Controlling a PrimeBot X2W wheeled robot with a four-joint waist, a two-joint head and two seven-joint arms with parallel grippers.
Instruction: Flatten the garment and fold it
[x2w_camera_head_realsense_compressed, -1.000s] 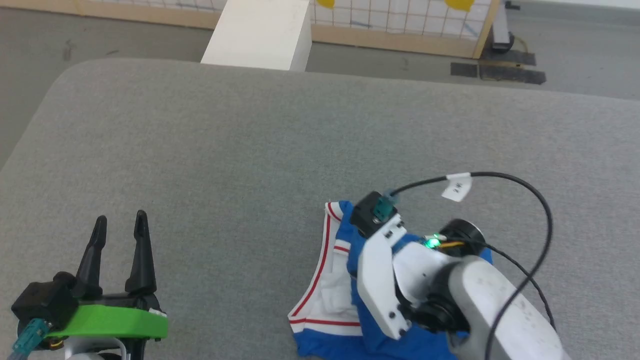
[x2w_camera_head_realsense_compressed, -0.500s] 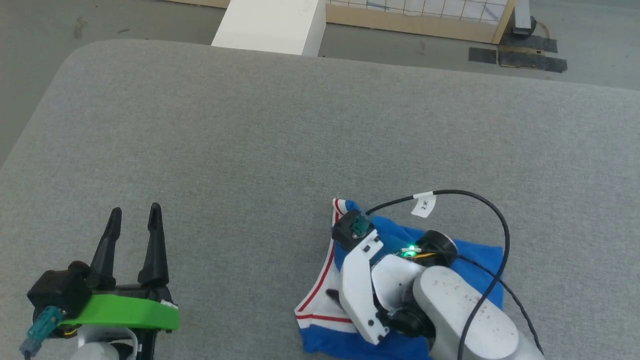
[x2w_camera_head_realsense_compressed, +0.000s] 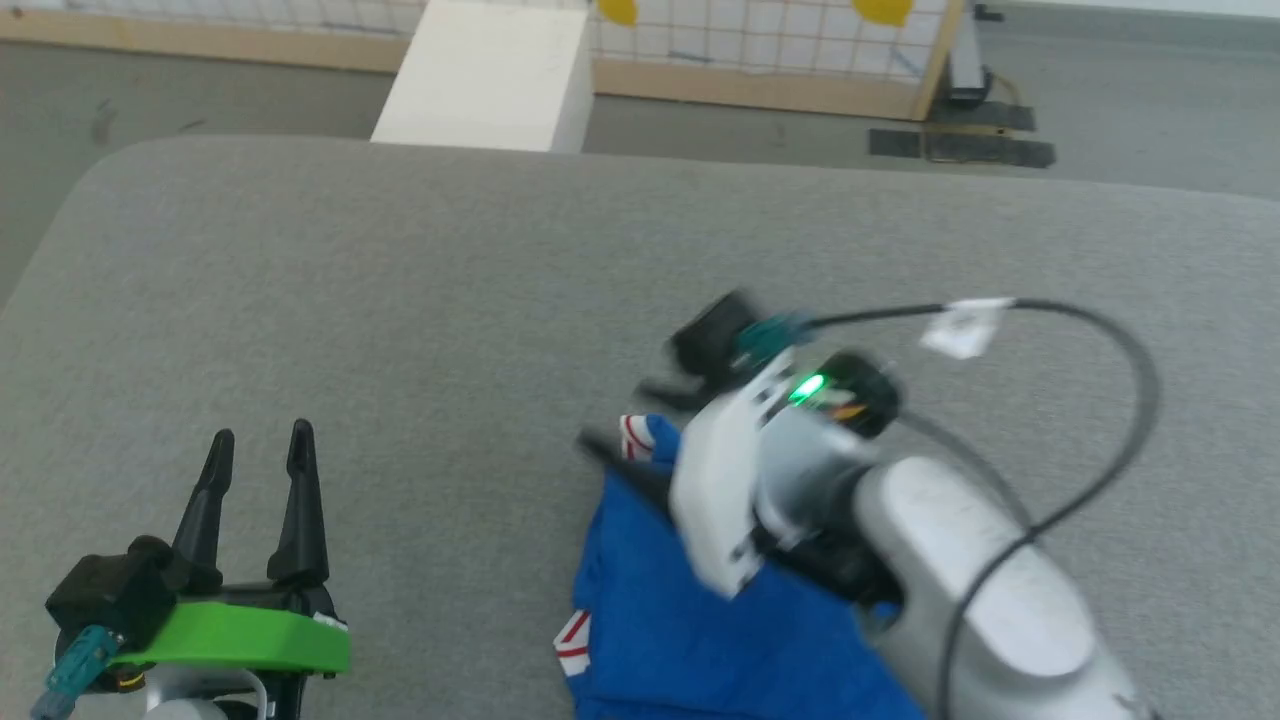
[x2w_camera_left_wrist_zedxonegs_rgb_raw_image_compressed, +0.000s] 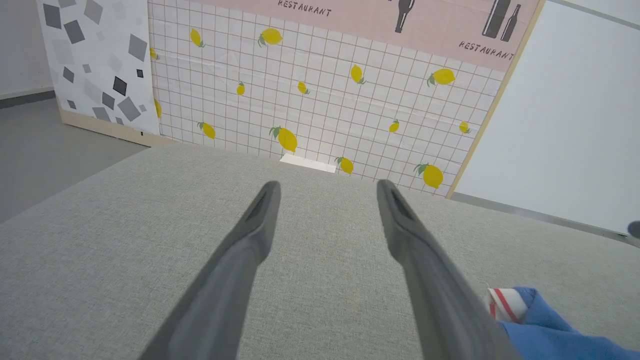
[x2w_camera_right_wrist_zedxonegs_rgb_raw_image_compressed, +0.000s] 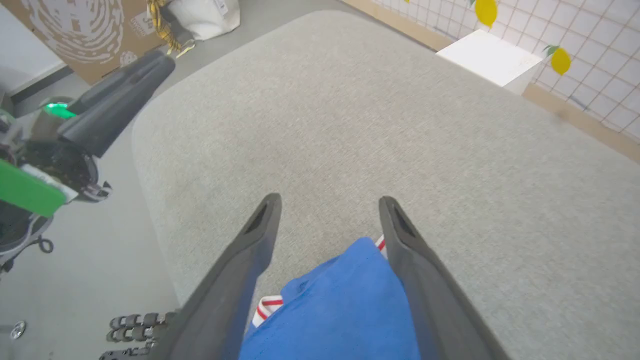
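Fingers (x2w_camera_right_wrist_zedxonegs_rgb_raw_image_compressed: 245, 260) of right gripper (x2w_camera_right_wrist_zedxonegs_rgb_raw_image_compressed: 330, 202), clamped a second ago, now spreading wide and empty, lifting off garment (x2w_camera_head_realsense_compressed: 680, 620) lying blue-side-up near tabletop (x2w_camera_head_realsense_compressed: 400, 300) front edge, likely marking fold laid; left gripper (x2w_camera_head_realsense_compressed: 261, 432) idling wide, empty.

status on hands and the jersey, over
Hands open: left hand apart from garment, right hand above it, not gripping. Garment folded over on grey table, fairly flat. Nothing blocking.

"RESTAURANT", twice, on the pink wall poster (x2w_camera_left_wrist_zedxonegs_rgb_raw_image_compressed: 380, 15)
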